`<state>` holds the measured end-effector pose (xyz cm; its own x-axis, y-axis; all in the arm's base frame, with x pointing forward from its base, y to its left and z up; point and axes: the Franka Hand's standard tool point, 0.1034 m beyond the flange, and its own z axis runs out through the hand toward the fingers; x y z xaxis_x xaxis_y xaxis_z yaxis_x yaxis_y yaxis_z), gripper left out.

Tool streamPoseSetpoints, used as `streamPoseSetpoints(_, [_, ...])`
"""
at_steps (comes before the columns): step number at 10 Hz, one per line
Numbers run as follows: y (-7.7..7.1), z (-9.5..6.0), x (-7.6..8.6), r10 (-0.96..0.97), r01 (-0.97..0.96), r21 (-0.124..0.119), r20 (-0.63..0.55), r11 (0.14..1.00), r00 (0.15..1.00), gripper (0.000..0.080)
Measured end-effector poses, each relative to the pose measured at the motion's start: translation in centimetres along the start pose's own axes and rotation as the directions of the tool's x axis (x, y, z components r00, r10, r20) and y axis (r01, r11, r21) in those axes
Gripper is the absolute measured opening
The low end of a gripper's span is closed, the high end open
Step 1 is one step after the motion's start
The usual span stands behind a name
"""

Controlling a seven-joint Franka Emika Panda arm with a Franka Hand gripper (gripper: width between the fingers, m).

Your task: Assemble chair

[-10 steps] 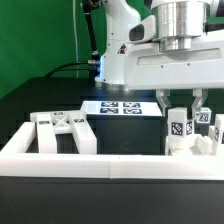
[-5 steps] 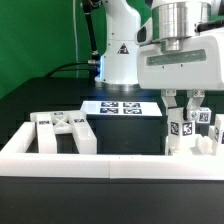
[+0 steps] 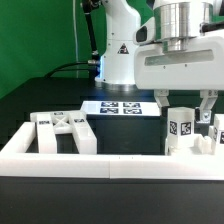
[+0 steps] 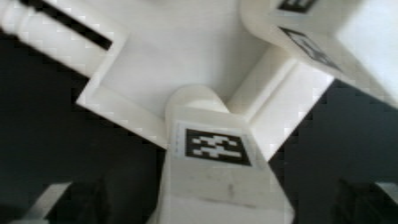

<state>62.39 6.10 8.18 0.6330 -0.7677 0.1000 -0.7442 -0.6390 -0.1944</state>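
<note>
The pincer (image 3: 183,108) hangs over the desk (image 3: 40,95), at the near corner on the exterior view's right. Its jaws are wide apart and it holds nothing. One of its fingers (image 3: 161,104) is on each side of a white post (image 3: 181,130). The post stands up straight between them. There is a small gap on the side toward the exterior view's right. On the other side I cannot tell if the finger touches the post.

The post has a black-and-white tag (image 3: 181,127) on its front. It stands in a little bunch of white chair parts (image 3: 200,146), just behind the long white rail (image 3: 110,160). The rail runs across the desk.

Another chair part, a frame piece (image 3: 58,128) with tags on top, sits behind the rail too. It is by the near corner on the exterior view's left, well apart from the post.

The marker board (image 3: 120,108) lies flat further back, near the middle of the desk, in front of the arm's base (image 3: 120,62).

In the wrist view the post (image 4: 214,170) shows up close with its tag facing the camera. It meets a flat white piece (image 4: 160,60) lying at a slant.
</note>
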Motion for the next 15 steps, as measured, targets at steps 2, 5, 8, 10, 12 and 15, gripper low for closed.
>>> streamPoseSetpoints(2, [0.04, 0.00, 0.11, -0.216, 0.216, 0.003, -0.009, 0.976, 0.976, 0.0647])
streamPoseSetpoints(5, [0.24, 0.07, 0.03, -0.454, 0.454, -0.002, -0.009, 0.891, 0.891, 0.0648])
streamPoseSetpoints(8, [0.19, 0.05, -0.03, -0.654, 0.654, -0.012, -0.008, 0.757, 0.757, 0.0648])
streamPoseSetpoints(10, [0.39, 0.00, 0.29, -0.754, 0.754, -0.017, -0.006, 0.657, 0.657, 0.0648])
streamPoseSetpoints(12, [0.52, -0.09, 0.61, -0.842, 0.842, -0.028, -0.003, 0.539, 0.540, 0.0648])
streamPoseSetpoints(15, [0.55, -0.05, 0.59, -0.830, 0.830, -0.028, -0.003, 0.557, 0.558, 0.0412])
